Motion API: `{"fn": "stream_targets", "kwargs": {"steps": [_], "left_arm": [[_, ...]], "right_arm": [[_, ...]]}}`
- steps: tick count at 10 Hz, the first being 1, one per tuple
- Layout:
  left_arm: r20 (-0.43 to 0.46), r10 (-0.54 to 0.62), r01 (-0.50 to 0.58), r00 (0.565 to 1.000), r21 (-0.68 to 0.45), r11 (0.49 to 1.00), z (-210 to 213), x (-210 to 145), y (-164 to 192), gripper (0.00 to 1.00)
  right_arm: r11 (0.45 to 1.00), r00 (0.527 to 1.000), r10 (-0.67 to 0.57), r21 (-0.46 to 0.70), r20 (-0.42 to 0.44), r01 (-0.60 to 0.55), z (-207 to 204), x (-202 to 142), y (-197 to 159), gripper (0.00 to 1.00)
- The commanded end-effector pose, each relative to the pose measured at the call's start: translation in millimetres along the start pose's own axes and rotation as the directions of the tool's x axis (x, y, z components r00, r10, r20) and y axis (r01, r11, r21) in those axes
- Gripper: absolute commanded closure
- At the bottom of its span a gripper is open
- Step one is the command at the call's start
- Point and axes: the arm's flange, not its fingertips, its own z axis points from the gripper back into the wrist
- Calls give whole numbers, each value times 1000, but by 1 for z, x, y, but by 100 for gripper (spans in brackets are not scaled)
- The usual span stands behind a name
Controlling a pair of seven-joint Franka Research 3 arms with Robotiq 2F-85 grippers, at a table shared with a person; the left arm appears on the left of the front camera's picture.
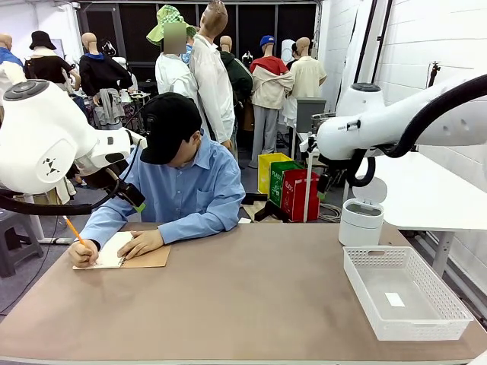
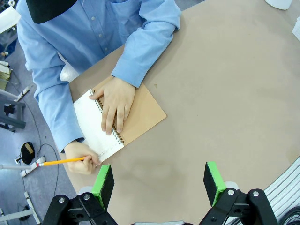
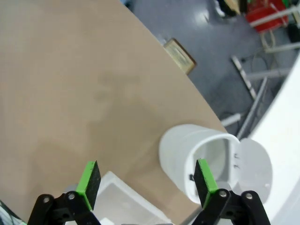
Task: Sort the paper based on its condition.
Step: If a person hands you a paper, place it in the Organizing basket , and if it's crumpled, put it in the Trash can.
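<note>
Pencil in hand, a person at the far side of the table is bent over an open spiral notebook, writing on its white page. That page is the paper-sized sheet I can see, lying in the notebook at the table's far left corner. The person's other hand rests flat across the spiral and the brown cover. The left gripper hangs above bare tabletop just near the notebook, green pads well apart with nothing between them. The right gripper is spread wide too, holding nothing, above the table's right edge. Below it are a white lidded bin, lid open, and a white mesh basket with a tiny white scrap inside.
</note>
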Motion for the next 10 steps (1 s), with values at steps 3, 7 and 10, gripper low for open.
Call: {"fn": "stream_targets", "kwargs": {"steps": [3,7,10], "left_arm": [[1,2,-2,1000,-2,1000,0,0,0,0],[1,2,-2,1000,-2,1000,0,0,0,0],[1,2,-2,1000,-2,1000,0,0,0,0]], "right_arm": [[987,975,72,124,211,-100,24,-38,54,0],[962,913,150,158,380,-223,43,-67,101,0],[938,878,183,190,442,-291,65,-76,108,0]]}}
